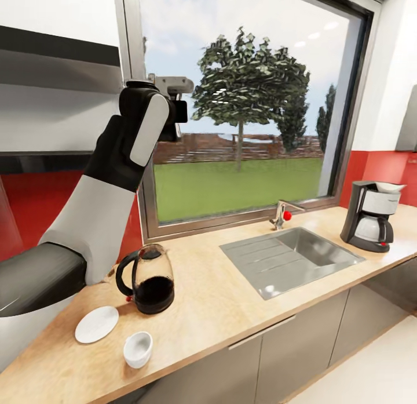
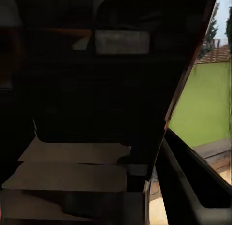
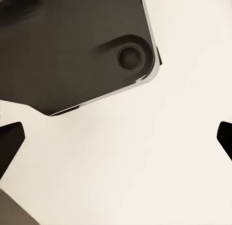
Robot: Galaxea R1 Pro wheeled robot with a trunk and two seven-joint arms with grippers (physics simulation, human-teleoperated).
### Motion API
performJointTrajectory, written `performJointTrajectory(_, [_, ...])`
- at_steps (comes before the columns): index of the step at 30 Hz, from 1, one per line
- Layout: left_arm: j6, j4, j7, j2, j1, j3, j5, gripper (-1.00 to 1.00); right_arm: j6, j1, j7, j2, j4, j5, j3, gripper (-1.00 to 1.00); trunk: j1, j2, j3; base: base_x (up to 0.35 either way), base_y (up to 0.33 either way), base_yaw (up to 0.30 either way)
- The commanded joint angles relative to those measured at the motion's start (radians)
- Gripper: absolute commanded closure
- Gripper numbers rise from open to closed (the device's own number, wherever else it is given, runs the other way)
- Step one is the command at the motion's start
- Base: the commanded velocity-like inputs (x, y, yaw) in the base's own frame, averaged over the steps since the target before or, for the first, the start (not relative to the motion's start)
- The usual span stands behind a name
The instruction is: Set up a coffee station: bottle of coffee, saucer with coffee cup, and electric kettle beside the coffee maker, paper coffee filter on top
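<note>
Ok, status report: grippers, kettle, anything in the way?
Left arm raised by window; right gripper open over floor. Electric kettle far from coffee maker. Sink between.

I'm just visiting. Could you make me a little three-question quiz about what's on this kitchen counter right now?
1. True or false: the cup stands on the saucer.
2. Which sits nearer the sink: (a) kettle or (b) coffee maker?
3. Fill in: the white paper filter rests on top of the ____.

Key: 1 false, it stands beside it on the countertop; 2 b; 3 coffee maker.
</note>
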Motion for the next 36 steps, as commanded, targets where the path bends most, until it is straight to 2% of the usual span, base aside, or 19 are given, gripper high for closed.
performJointTrajectory(1, [0.003,-0.001,0.007,0.0,-0.001,0.0,0.005,1.0,-0.005,-0.001,0.001,0.0,0.003,0.001,0.001,-1.0,0.0,-0.001,0.0,0.0,0.0,-0.254])
performJointTrajectory(12, [0.003,0.0,0.007,0.0,-0.001,0.0,0.006,1.0,-0.005,-0.001,0.001,0.0,0.003,0.001,0.001,-1.0,0.0,-0.001,0.0,0.0,-0.037,-0.254])
performJointTrajectory(21, [0.003,-0.001,0.007,0.0,-0.001,0.0,0.005,1.0,-0.005,-0.001,0.001,0.0,0.002,0.001,0.001,-1.0,0.0,-0.001,0.0,0.0,-0.267,-0.219])
performJointTrajectory(28, [0.002,-0.001,0.004,0.0,-0.001,-0.003,0.007,1.0,-0.005,-0.001,0.001,0.0,0.001,0.001,0.001,-1.0,0.0,-0.001,0.0,0.0,-0.302,-0.056])
performJointTrajectory(30, [0.001,-0.001,0.004,0.0,0.0,-0.003,0.015,1.0,-0.005,-0.001,0.001,0.0,0.001,0.001,0.001,-1.0,0.0,-0.001,0.0,0.0,-0.305,-0.007])
performJointTrajectory(33, [-0.005,-0.003,0.004,0.0,0.001,-0.004,0.05,1.0,-0.005,-0.001,0.001,0.0,0.001,0.001,0.001,-1.0,0.0,-0.001,0.0,0.0,-0.283,-0.003])
performJointTrajectory(35, [-0.023,-0.004,0.005,0.0,0.005,-0.004,0.058,1.0,-0.005,-0.001,0.001,0.0,0.001,0.001,0.001,-1.0,0.0,-0.001,0.0,0.0,-0.174,-0.001])
performJointTrajectory(36, [-0.054,-0.009,0.005,0.0,0.017,-0.007,0.064,1.0,-0.005,-0.001,0.001,0.0,0.001,0.001,0.001,-1.0,0.0,-0.001,0.0,0.0,-0.099,-0.001])
